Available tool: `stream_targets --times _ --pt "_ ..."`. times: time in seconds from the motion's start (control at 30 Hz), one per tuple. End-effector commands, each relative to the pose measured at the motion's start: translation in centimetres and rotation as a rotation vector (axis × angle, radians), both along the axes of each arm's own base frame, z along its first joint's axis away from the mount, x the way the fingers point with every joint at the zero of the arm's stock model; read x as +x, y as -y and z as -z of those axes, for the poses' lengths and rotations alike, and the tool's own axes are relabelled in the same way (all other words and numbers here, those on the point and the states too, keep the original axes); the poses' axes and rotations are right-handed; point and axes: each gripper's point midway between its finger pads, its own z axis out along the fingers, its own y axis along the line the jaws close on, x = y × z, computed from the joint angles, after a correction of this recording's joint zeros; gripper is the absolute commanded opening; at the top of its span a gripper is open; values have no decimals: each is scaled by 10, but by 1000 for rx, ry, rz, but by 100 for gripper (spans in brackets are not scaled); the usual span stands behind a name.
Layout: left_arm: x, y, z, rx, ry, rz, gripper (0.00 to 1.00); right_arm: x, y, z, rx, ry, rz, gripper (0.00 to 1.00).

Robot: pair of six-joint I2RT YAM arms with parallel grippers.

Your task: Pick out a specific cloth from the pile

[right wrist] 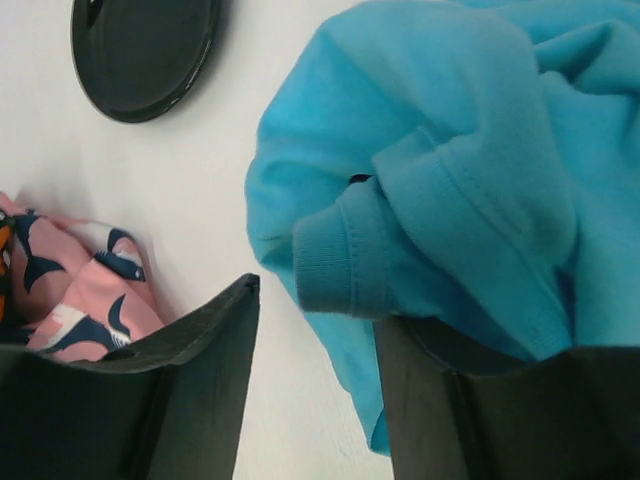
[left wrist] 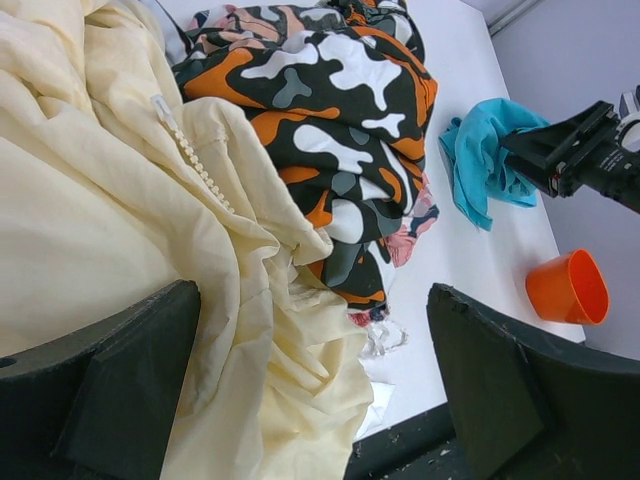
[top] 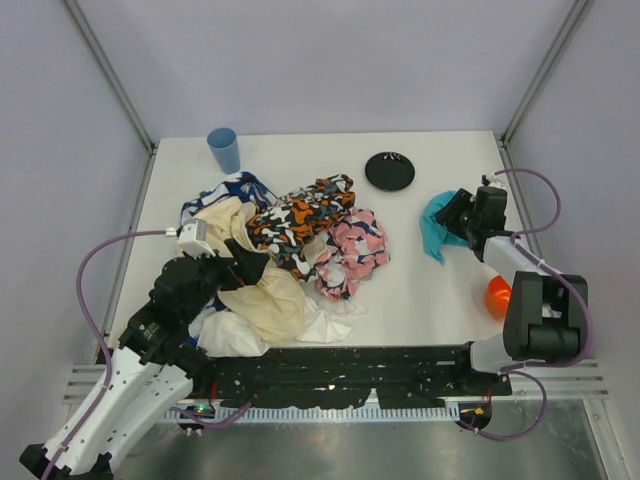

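Teal cloth (top: 436, 225) is already out of the pile (top: 290, 240). It's lying on its own near the right edge of the worktop (top: 420, 290), well apart from the heap. Right tool (top: 452, 213) sits right over it, jaws partway apart, not pinching anything as far as I can see. Left tool (top: 238, 262) is wide open over the cream fabric (left wrist: 110, 200), holding nothing. I'd say the picking is basically done and only pulling the right tool clear is left.
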Motion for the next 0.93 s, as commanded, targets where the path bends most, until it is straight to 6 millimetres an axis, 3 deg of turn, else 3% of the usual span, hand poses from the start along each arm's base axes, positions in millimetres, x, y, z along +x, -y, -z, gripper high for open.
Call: stream_targets --times 0.0,0.03,0.07,0.1,0.13,0.17,0.2,0.27,0.43,0.63,0.9 --pt "0 -6 -3 19 16 -20 100 19 -18 -70 64 208 -85 64" --pt "0 -6 -1 20 15 -23 100 15 -14 -71 42 190 -68 67" --pt "0 -6 -1 18 16 -23 100 12 -9 -91 2 230 -58 75" --pt "1 -6 -3 14 22 -23 100 6 -3 -91 -21 210 -31 81" --pt "1 -5 -1 16 18 -22 100 -1 1 -112 -61 255 -26 92" --pt "1 -6 -1 15 18 -25 100 -11 7 -109 -89 224 0 95" --pt "2 -6 0 17 13 -27 100 -22 14 -125 -141 255 18 95" --pt "3 -5 2 18 6 -29 100 -46 28 -135 -226 255 72 95" --pt "7 -1 3 17 -5 -22 100 -102 42 -139 -290 252 164 95" --pt "8 -4 3 47 -26 -33 100 -117 30 -146 -307 348 98 95" --pt "6 -12 1 58 -9 -61 100 -119 31 -147 -306 397 115 95"
